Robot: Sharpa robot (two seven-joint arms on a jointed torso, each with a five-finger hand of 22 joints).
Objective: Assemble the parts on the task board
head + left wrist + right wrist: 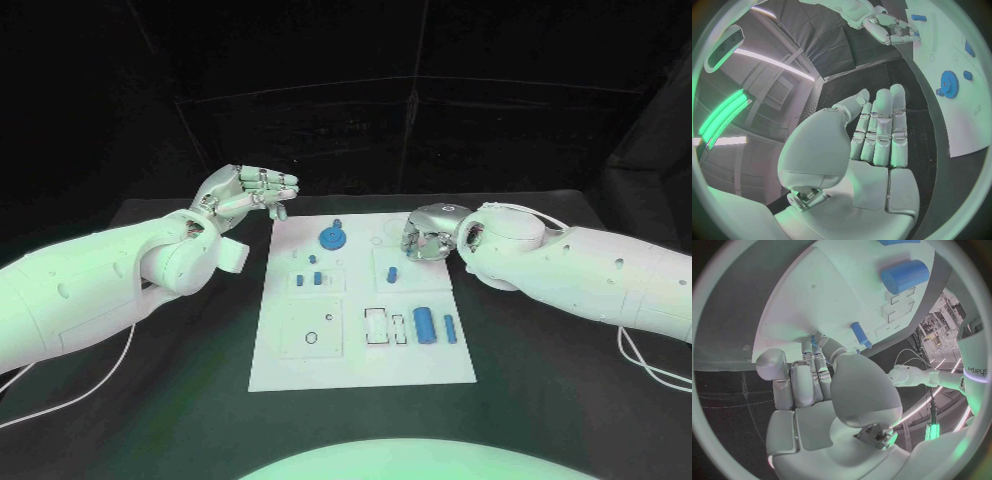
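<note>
The flat white rectangular task board (361,345) lies in the middle of the black table (562,400). Small blue parts sit on it: a round toothed gear (333,238) near the far edge, short pegs mid-board, and a thick blue cylinder (424,323) beside a slimmer bar near the right edge. The left hand (248,192) hovers off the board's far left corner, fingers nearly straight, holding nothing. The right hand (428,231) rests at the far right edge, fingers curled downward; whether it grips anything cannot be told.

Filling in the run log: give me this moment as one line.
left hand: fingers nearly straight, empty, beside board | right hand: over board's far right corner | gear: on board
</note>
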